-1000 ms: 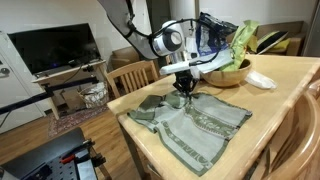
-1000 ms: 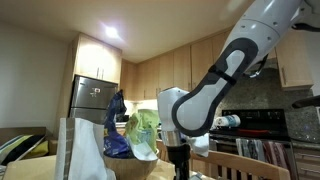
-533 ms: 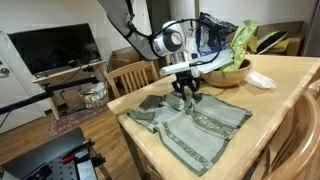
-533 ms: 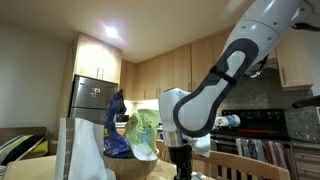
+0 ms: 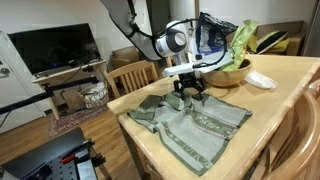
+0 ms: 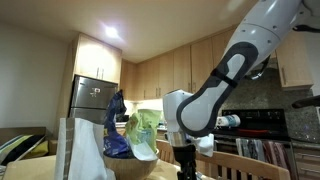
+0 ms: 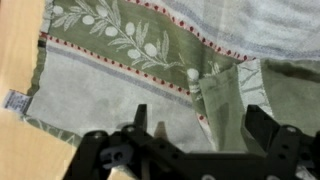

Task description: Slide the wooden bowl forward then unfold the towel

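Observation:
The grey-green towel (image 5: 192,122) lies spread on the wooden table (image 5: 285,105), with a small folded part at its far-left corner. My gripper (image 5: 190,96) hangs open just above the towel's back edge and holds nothing. In the wrist view the towel (image 7: 110,85) shows an olive-branch stripe, and a folded flap lies under the open gripper (image 7: 200,125) between the two dark fingers (image 7: 140,118). The wooden bowl (image 5: 232,73) sits behind the gripper, filled with blue and green bags. The low exterior view shows the gripper (image 6: 186,168) beside the bowl (image 6: 132,167).
A crumpled white bag (image 5: 262,80) lies right of the bowl. Wooden chairs (image 5: 132,76) stand at the table's far side. A white bag (image 6: 84,150) stands near the bowl. Bare table wood (image 7: 15,55) shows left of the towel.
The gripper went from shut on the towel to fully open and let the cloth go. It rose slightly; a folded flap of the towel now lies beneath it.

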Available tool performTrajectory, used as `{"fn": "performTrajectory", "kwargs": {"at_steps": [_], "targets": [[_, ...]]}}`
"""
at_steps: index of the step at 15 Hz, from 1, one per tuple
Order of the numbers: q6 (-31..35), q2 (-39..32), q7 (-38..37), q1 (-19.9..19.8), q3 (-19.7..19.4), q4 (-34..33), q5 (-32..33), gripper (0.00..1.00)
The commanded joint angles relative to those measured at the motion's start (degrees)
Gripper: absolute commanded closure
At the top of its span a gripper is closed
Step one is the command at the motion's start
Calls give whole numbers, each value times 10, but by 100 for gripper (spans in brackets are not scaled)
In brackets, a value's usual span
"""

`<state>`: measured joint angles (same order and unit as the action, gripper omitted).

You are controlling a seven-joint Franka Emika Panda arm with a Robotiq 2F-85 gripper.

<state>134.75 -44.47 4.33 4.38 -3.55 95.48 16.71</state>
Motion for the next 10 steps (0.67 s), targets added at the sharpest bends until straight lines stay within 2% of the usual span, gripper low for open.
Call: {"fn": "performTrajectory", "kwargs": {"at_steps": [1,4,5,6,7,10], "targets": [[-8,19,6,-10,7,21,-9,0],[-8,18,5,-9,7,25,-7,0],[-8,18,5,-9,7,27,-7,10],[-7,18,6,-8,7,28,-6,25],[-6,18,4,-8,7,30,-6,30],[-7,18,5,-7,8,31,-5,54]]}}
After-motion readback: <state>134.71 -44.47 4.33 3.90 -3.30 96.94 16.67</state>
